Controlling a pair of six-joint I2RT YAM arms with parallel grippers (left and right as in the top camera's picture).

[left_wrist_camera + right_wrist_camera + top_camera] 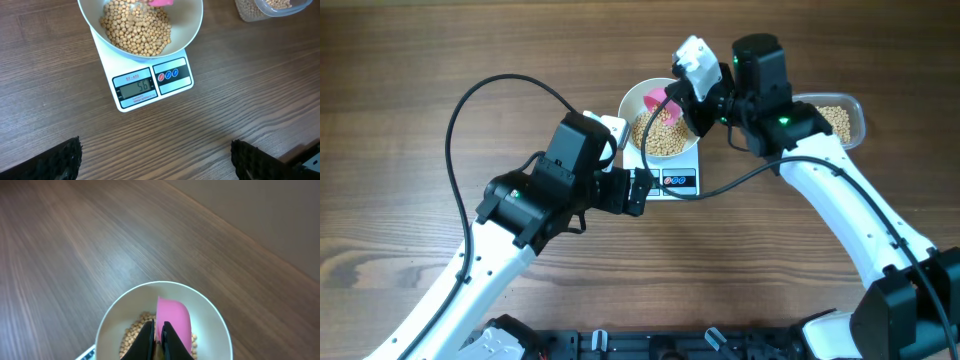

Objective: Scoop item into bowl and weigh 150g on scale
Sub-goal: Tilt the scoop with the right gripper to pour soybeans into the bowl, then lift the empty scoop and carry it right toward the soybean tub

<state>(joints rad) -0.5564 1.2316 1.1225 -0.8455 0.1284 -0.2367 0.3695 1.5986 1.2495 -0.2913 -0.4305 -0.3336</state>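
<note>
A white bowl [632, 102] stands on the small white scale [675, 182], partly filled with beige beans [665, 137]. My right gripper [159, 335] is shut on the handle of a pink scoop [175, 317], which hangs tilted over the bowl [112, 312] just above the beans [131, 334]. In the left wrist view the scale [172, 75] shows 56 on its display below the bowl [196, 22] and beans [137, 30]. My left gripper [156, 161] stands wide open and empty over bare wood, just in front of the scale; from overhead it [642, 190] sits at the scale's left front corner.
A clear plastic tub [848, 120] holding more beans lies to the right of the bowl, behind my right arm. Its corner [280, 6] shows at the top right of the left wrist view. Black cables loop over the wooden table [400, 80].
</note>
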